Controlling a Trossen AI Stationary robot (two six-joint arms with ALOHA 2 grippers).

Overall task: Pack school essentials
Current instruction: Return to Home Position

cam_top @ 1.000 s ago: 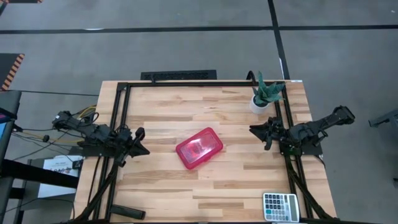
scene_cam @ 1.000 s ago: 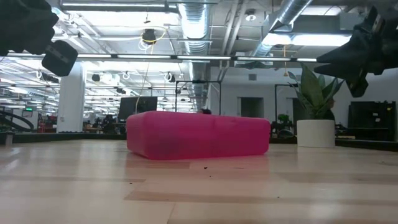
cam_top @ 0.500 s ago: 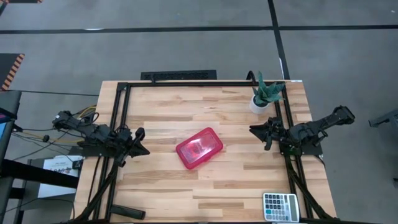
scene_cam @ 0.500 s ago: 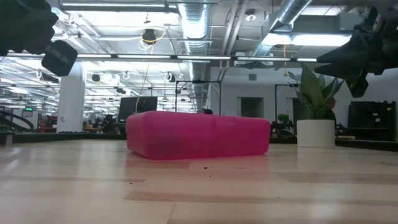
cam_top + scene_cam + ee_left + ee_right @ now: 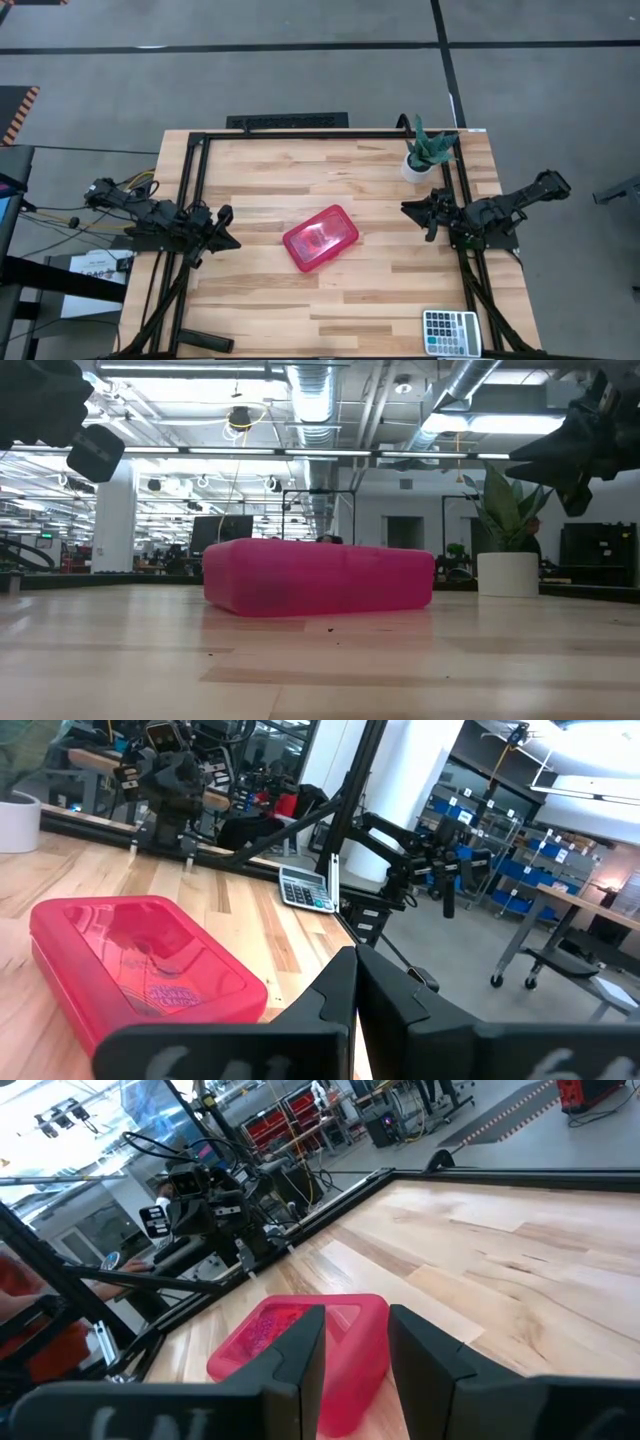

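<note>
Though not confirmed homed, judged packing done, return-to-rest in hand. Noted calculator [image 5: 444, 332] at near R corner of table [image 5: 260, 300]. Saw red box [image 5: 320, 238] lidded mid-table, essentials unseen, prob. inside. Found left gripper [image 5: 355, 965] pressed together at L edge, right gripper [image 5: 355, 1320] slightly spread at R edge, both clear of box. Needed only tuck-in; spotted no obstacle bar plant [image 5: 425, 150], far R corner.

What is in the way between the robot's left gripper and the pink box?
Nothing visible. Only bare wooden table lies between the left gripper, parked at the table's left edge, and the closed pink box in the middle.
</note>
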